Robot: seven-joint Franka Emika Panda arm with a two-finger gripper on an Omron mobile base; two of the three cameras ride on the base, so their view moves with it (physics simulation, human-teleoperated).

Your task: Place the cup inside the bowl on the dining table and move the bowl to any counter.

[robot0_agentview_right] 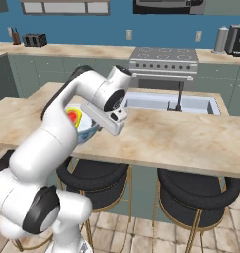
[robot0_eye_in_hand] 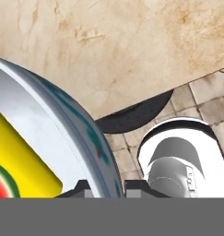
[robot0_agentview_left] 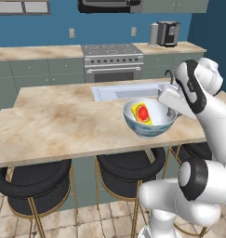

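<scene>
Here the gripper [robot0_eye_in_hand: 104, 186] pinches the bowl [robot0_agentview_left: 149, 125] rim, cup [robot0_agentview_left: 142, 113] inside; no writing

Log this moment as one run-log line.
cup: in bowl | gripper: shut on bowl rim | bowl: held above dining table

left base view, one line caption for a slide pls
Gripper pinching the rim of the bowl, cup inside, held above the dining table.

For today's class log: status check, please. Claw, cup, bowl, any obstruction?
Claw shut on bowl rim. Cup inside bowl. Bowl at dining table near edge, above stools. No obstruction seen.
</scene>
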